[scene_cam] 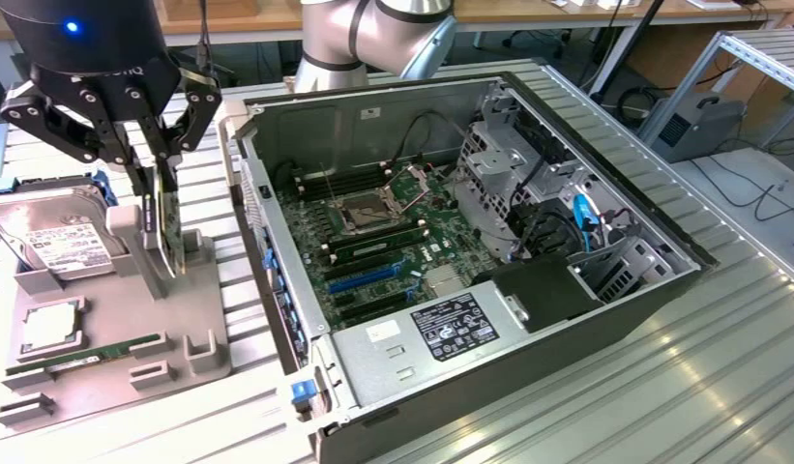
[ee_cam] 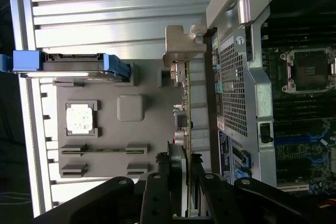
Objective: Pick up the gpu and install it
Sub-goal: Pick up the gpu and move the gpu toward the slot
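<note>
The gpu (scene_cam: 157,230) stands on edge, thin and dark, over the grey holder tray (scene_cam: 177,340) at the exterior view's left. My gripper (scene_cam: 149,179) comes down on it from above and is shut on its upper part, one finger on each face. The card's lower end is at the tray's upright support; whether it still rests there I cannot tell. The wrist view looks along the gpu (ee_cam: 184,121) edge-on, with its silvery bracket (ee_cam: 181,45) at the far end and my black fingers (ee_cam: 157,195) flanking it. The open PC case (scene_cam: 603,319) lies to the exterior view's right, motherboard (scene_cam: 370,242) exposed.
On the tray sit a silver hard drive (scene_cam: 55,237) with blue rails, a processor chip (scene_cam: 48,329) and a green memory stick (scene_cam: 87,356). The case wall (ee_cam: 236,87) runs close beside the card. Drive cages and cables (scene_cam: 551,213) crowd the case's right half.
</note>
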`<state>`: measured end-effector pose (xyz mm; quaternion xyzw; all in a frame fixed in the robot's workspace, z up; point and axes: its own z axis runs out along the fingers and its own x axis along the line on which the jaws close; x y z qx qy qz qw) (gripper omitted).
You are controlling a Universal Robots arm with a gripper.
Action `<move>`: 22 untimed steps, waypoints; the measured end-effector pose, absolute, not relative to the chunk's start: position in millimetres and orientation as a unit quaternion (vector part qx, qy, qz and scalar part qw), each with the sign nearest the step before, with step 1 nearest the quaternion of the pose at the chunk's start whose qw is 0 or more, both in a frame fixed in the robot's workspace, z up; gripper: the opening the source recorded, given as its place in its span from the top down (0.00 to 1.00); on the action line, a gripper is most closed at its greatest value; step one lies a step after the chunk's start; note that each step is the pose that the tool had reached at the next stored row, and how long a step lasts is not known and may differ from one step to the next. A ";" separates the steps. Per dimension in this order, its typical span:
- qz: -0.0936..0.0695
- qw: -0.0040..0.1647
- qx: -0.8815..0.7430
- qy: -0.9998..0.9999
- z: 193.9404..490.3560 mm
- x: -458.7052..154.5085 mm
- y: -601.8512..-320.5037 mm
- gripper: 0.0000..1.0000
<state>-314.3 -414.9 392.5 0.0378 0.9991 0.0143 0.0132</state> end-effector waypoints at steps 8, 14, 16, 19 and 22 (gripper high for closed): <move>0.014 0.013 0.038 0.999 397.6 -314.3 -414.9 0.73; 0.014 0.013 0.038 0.999 402.6 -314.3 -414.9 0.73; 0.014 0.013 0.038 0.999 403.6 -314.3 -414.9 0.73; 0.014 0.013 0.038 0.999 405.2 -314.3 -414.9 0.73; 0.014 0.013 0.038 0.999 406.7 -314.3 -414.9 0.73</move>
